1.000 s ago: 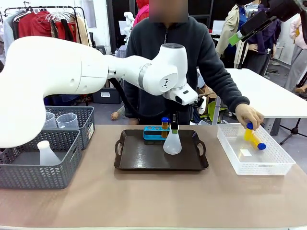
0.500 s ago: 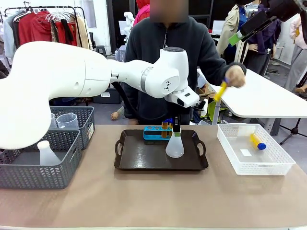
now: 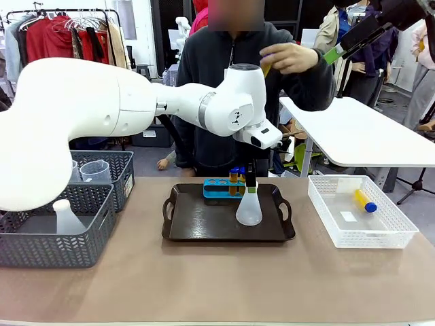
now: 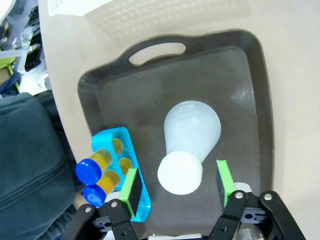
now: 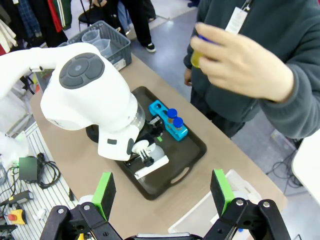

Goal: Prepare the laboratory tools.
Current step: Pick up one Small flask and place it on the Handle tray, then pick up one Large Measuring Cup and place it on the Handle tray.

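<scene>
- Two grippers noted. The left gripper [image 3: 249, 182] hangs over the dark tray [image 3: 204, 227] with its fingers spread. Its green pads [image 4: 223, 179] stand clear on either side of the flask mouth, and nothing is gripped.
- The conical flask [image 3: 249, 209], translucent white, stands upright on the tray directly under the left gripper, neck between its fingers.
- The blue rack [image 3: 216, 188] sits on the tray just beside one finger of that gripper. Two blue-capped test tubes [image 4: 89, 171] stand in its holes.
- The right gripper [image 5: 162, 197] is high above the table, jaws wide and empty, with the tray well below it.
- The person's hand [image 3: 293, 57] is raised ahead of the right gripper, holding an amber test tube [image 5: 197, 56].
- One spare tube [image 3: 365, 201] lies in the white mesh basket [image 3: 326, 207], well apart from both grippers.
</scene>
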Available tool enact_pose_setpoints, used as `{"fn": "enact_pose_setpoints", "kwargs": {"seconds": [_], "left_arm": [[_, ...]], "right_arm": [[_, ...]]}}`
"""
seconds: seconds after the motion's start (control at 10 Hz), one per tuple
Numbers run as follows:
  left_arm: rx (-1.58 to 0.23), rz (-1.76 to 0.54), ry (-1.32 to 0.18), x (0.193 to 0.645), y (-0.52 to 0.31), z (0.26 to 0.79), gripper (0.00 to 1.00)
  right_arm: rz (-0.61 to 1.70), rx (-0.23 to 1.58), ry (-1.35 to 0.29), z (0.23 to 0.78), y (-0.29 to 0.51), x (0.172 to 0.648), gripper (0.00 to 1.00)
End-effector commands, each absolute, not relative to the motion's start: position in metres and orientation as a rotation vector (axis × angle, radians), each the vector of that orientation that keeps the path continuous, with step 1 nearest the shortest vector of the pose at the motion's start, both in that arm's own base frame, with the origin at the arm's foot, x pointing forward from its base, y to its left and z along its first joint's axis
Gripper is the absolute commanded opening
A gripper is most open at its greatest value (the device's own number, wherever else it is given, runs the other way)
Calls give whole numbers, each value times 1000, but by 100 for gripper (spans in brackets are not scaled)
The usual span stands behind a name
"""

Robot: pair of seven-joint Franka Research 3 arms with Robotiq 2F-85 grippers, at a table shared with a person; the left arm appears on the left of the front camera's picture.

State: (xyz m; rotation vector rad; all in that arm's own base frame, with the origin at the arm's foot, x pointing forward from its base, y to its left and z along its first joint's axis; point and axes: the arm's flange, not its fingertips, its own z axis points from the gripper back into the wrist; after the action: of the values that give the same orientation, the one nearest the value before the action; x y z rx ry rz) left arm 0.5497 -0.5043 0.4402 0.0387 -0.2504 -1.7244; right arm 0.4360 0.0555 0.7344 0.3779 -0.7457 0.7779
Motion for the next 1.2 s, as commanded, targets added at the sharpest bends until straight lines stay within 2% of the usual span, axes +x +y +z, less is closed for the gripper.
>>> {"fn": "enact_pose_setpoints", "kwargs": {"seconds": [0.0, 0.8, 1.1], "left_arm": [[9, -1717, -251, 550, -499, 451, 100], [9, -1664, -266, 536, -482, 479, 100], [57, -1573, -277, 515, -454, 516, 100]], "right_arm": [[781, 377, -748, 735, 55, 435, 100], [781, 377, -748, 735, 55, 435, 100], [781, 377, -748, 735, 55, 435, 100]]}}
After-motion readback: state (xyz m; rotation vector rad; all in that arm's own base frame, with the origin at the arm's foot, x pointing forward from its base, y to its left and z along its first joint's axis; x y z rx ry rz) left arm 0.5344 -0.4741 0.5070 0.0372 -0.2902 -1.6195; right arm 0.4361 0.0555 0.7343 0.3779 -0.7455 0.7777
